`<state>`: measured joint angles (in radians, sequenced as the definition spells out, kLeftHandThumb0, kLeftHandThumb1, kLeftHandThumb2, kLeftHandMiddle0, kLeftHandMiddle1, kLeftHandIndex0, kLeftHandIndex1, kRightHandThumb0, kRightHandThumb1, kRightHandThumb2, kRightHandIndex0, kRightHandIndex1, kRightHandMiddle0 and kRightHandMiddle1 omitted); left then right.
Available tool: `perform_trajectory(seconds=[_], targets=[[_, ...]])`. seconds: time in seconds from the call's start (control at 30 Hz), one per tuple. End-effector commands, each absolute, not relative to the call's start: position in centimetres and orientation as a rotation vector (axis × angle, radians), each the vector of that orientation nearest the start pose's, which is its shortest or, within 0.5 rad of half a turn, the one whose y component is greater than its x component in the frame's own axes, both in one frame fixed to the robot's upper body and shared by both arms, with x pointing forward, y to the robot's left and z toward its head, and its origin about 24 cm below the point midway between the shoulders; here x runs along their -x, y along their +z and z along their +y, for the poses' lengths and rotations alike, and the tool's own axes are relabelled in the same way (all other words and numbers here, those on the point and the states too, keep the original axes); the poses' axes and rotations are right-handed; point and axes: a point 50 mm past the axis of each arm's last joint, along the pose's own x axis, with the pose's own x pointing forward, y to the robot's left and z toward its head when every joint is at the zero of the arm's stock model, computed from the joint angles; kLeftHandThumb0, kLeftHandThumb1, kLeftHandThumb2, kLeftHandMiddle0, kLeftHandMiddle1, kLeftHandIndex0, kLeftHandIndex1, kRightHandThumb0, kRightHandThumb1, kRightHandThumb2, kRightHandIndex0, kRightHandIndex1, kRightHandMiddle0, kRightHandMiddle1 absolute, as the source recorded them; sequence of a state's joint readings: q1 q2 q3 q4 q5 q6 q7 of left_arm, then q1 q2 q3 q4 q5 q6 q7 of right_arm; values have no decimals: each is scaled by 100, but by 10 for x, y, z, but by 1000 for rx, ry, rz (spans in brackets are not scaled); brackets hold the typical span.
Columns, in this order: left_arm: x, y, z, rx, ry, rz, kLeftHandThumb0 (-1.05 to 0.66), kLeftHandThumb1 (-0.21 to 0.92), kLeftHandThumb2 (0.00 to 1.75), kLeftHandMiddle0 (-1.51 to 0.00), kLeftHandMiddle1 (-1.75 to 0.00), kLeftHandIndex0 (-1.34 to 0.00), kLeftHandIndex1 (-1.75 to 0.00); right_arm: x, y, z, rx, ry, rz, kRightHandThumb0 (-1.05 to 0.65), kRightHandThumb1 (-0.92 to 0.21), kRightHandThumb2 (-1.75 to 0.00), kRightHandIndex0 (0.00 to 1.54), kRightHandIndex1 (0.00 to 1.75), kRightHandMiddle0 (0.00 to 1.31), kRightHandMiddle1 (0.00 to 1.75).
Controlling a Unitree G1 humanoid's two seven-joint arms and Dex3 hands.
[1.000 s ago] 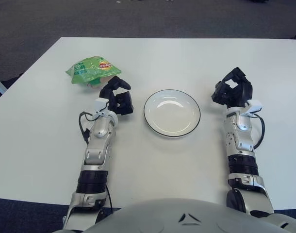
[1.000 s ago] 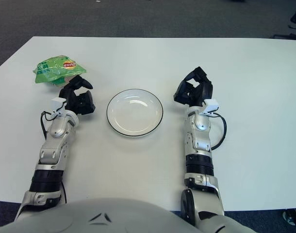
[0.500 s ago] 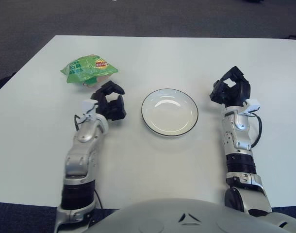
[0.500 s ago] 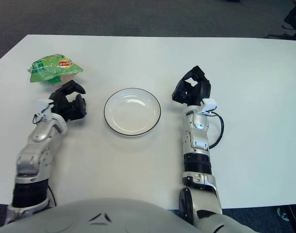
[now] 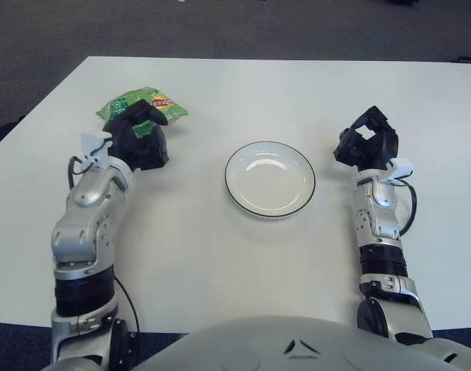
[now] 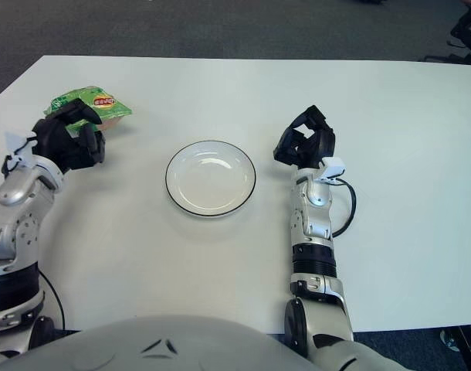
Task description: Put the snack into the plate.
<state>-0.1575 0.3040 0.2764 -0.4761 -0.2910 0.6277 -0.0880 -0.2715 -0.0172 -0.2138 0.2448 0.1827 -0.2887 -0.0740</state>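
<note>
While the crinkled green foil snack bag (image 5: pixel 140 106) lies at the far left of the white rectangular table (image 5: pixel 243 255), the black 3-fingered left hand (image 5: pixel 138 141) sits right at its near edge, overlapping it in both views. Its fingers (image 5: pixel 148 114) curl over the bag's front, though they do not actually grip the foil but only hover above it. Well to the right, at the table's middle, stands the round white plate with a thin dark rim (image 5: pixel 269 179), holding nothing. Further right, the right hand (image 5: pixel 367 143) shows just beside the plate, its fingers curled inward around nothing.
</note>
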Motion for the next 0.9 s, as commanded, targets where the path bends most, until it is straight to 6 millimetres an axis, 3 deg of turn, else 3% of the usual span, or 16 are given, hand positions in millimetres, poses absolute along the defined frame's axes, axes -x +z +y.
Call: perform_trajectory(seconds=[0.0,0.37,0.5,0.87], targets=[[-258,167,226,-61,-5,-73,-48,33,130,-122,-175,-60,-175,-274,31,-188,-246,-281,-132,-56,-15,-153,134,175,76,175],[-268,188,243,-192,3,-126,-48,33,130,-121,-175,-60,-175,-275,30,-189,-227,-267,-120,-54,-18,-149,133,175,73,175],[-270,206,240,-343,40,-177,-48,32,131,-118,-175,-61,-175,-276,29,-189,-223,-264,-115,-54,-19,-148,132,175,73,175],[-274,216,240,-796,94,-272,-47,34,128,-113,-175,-59,-175,-276,28,-189,-234,-269,-97,-53,-21,-145,131,175,71,175]])
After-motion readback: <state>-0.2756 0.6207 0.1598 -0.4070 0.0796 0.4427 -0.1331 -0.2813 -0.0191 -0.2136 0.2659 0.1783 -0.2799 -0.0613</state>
